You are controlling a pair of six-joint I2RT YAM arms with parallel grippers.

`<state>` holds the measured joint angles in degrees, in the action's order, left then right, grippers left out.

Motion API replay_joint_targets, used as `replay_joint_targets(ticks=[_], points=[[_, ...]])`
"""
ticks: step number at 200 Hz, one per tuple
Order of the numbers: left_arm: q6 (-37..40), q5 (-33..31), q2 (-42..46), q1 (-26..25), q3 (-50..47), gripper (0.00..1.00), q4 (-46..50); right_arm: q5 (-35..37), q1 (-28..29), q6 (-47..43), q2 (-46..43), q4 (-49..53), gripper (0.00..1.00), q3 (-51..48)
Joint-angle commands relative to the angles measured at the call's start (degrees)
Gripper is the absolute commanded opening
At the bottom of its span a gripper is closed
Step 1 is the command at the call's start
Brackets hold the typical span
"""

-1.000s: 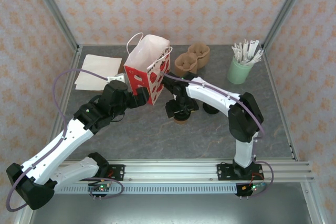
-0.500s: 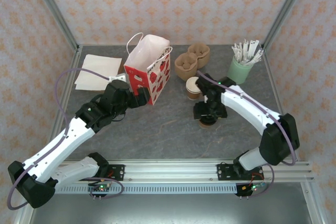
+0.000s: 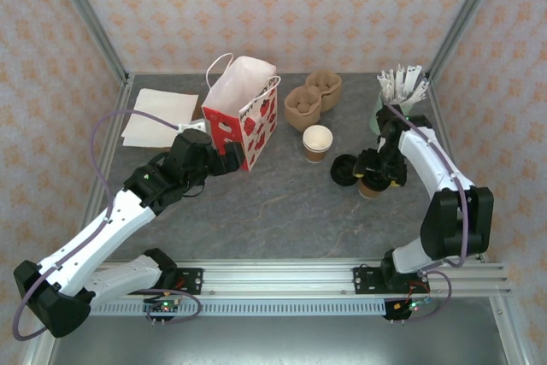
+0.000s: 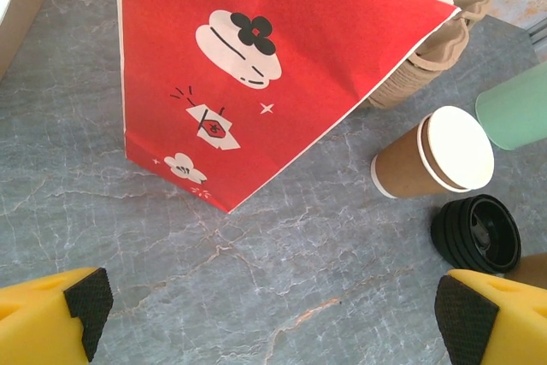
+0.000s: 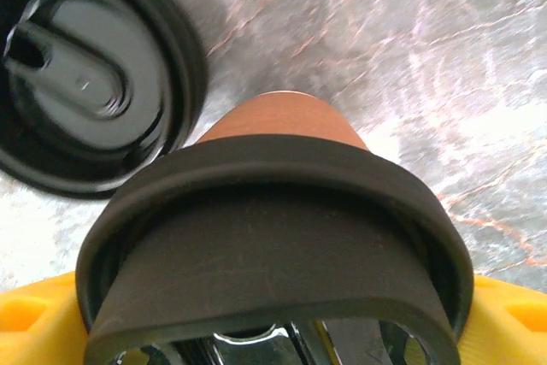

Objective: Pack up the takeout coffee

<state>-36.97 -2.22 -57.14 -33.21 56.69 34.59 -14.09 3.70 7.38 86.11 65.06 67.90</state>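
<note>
The white-rimmed, brown-sleeved takeout coffee (image 3: 317, 144) stands upright nearer the right fingers (image 5: 513, 318), clamped on a black-banded brown cup (image 5: 282, 126), than the spread left fingers (image 4: 51, 314).

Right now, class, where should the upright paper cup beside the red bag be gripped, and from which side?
Probably the brown sleeve of the paper cup, from the near side: it stands upright, pulp trays behind, red bag left.
</note>
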Motion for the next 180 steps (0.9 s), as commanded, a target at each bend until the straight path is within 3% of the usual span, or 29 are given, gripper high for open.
replay_joint_targets(ticks=[1,45,80,106,139,180], points=[[0.7,-1.6,0.8,0.6,2.0,1.0,1.7,2.4,-1.8,-2.5,3.2,-1.8,0.84,1.6],[1.0,-1.7,0.8,0.5,2.6,1.0,2.2,2.9,-1.8,-1.4,5.9,-4.6,0.85,-1.6],[1.3,-0.7,0.2,0.6,3.3,1.0,2.2,1.2,-1.8,-1.1,4.2,-4.6,0.98,-1.9],[1.9,4.0,-1.6,0.6,3.6,1.0,0.4,-1.0,-1.8,-0.9,2.3,-4.4,0.99,-1.8],[1.6,12.4,-4.6,0.1,5.5,0.99,-1.5,1.3,-1.8,0.4,-0.9,-2.5,0.99,-0.9],[-0.6,17.6,-10.6,-5.9,9.4,0.92,-5.3,0.5,-2.9,1.4,-6.8,-0.7,0.99,0.3]])
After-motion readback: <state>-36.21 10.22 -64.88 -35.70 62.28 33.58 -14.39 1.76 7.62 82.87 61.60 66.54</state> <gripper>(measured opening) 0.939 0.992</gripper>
